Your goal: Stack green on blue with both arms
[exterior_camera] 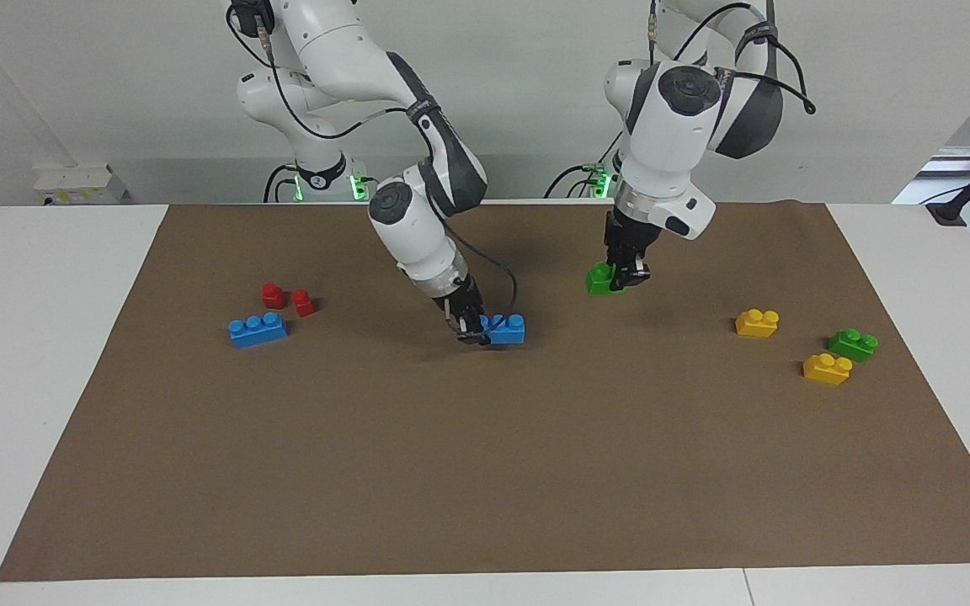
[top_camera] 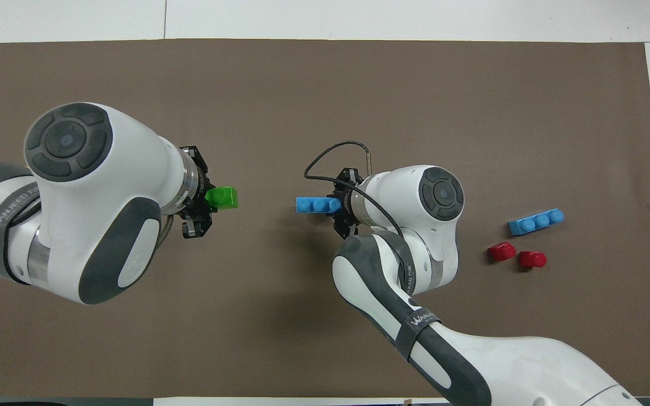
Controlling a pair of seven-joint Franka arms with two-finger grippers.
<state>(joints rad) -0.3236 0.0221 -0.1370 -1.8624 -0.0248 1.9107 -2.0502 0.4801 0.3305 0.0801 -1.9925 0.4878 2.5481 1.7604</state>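
My left gripper (exterior_camera: 625,276) is shut on one end of a bright green two-stud brick (exterior_camera: 600,279) and holds it high over the brown mat (exterior_camera: 485,471). In the overhead view the green brick (top_camera: 223,198) sticks out of the left gripper (top_camera: 206,199) toward the right arm's end. My right gripper (exterior_camera: 473,328) is shut on one end of a light blue three-stud brick (exterior_camera: 505,328), at or just above the mat. In the overhead view that blue brick (top_camera: 317,204) sticks out of the right gripper (top_camera: 339,204) toward the green one, a gap between them.
A second blue brick (exterior_camera: 258,328) and two red one-stud pieces (exterior_camera: 273,295) lie toward the right arm's end. Two yellow bricks (exterior_camera: 757,322) (exterior_camera: 827,369) and a second green brick (exterior_camera: 853,344) lie toward the left arm's end.
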